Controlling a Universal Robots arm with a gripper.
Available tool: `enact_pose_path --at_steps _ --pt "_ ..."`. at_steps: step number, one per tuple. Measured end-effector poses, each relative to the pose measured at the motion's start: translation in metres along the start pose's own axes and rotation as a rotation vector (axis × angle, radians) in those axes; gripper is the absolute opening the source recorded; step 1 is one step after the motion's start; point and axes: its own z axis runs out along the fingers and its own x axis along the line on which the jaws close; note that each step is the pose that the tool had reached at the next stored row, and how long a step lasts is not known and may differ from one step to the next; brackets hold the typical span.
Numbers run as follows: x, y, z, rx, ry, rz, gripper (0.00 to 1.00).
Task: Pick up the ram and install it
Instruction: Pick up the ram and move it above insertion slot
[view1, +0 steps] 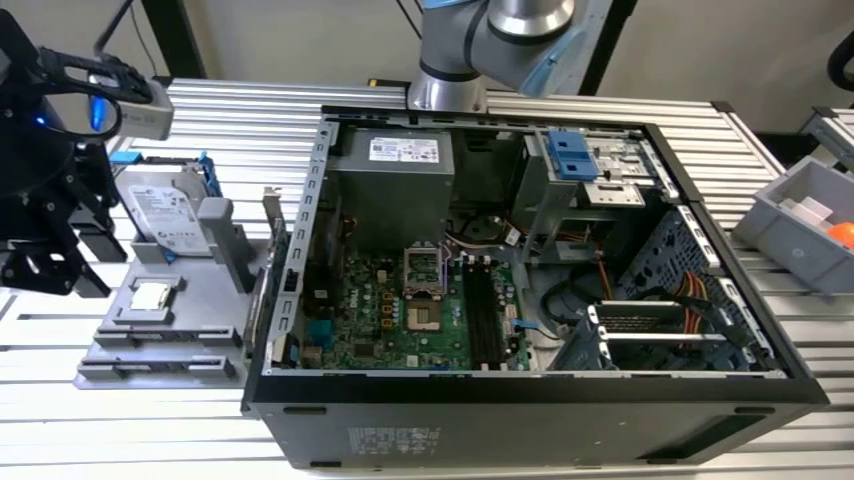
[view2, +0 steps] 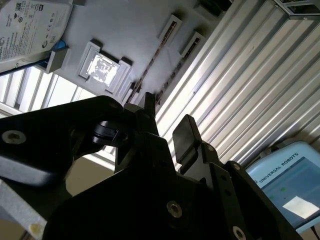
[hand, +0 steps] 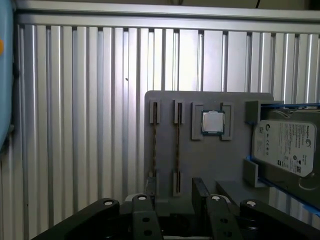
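First wrist view: gripper (hand: 175, 192) open, empty, lined up on the ram (hand: 177, 145) ahead; a finger could clip the neighbouring stick (hand: 154, 145) just beside.

ram (hand: 177, 150) on holder (hand: 220, 165), processor (hand: 212, 122) between ram and hard drive (hand: 285, 142)

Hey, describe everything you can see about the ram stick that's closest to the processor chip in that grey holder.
The ram stick is a long, very thin board seen edge-on, dark with a brownish tint. It stands on edge in the grey holder, each end seated in a slotted bracket, parallel to a second stick and beside the processor chip. The open claw is lined up over one end; it isn't touching the stick.
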Motion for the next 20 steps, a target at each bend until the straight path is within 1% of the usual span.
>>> enact_pose_path --at_steps 20 --pt "0.0003 -0.0001 0.0085 0.0 0.0 0.0 1.0"
